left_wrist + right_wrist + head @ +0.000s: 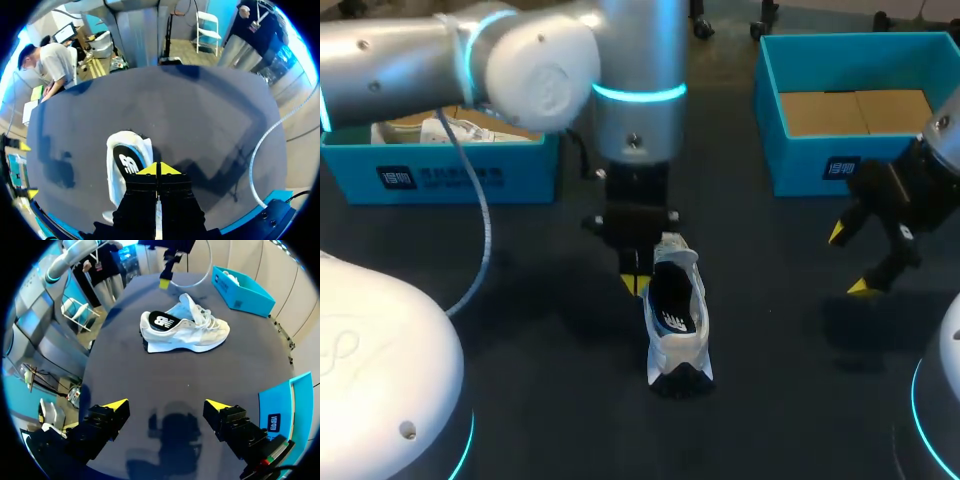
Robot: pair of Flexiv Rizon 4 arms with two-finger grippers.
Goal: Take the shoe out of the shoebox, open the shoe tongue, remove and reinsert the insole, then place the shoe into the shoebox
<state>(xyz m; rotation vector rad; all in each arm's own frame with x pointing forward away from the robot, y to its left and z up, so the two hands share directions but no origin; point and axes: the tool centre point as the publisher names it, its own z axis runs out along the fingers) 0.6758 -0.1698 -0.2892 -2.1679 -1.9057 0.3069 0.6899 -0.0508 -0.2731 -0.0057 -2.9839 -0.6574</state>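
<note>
**Operator:** Report the left hand.

**Arm:** My left hand (159, 169) has its fingertips pressed together, with nothing visible between them. It hangs just beside the shoe (675, 320).

**Operator:** Shoe position?

**Arm:** It stands upright on the table (550, 340), outside the shoebox (800, 170), and its insole shows in the opening.

**Operator:** Right hand?

**Arm:** My right hand (165, 407) is spread and empty. It is near the shoebox and well apart from the shoe.

The right gripper (167, 405) holds its fingers spread wide — at its twelve o'clock sits the white shoe (185, 332), a blue shoebox (245, 290) beyond toward one o'clock.
</note>
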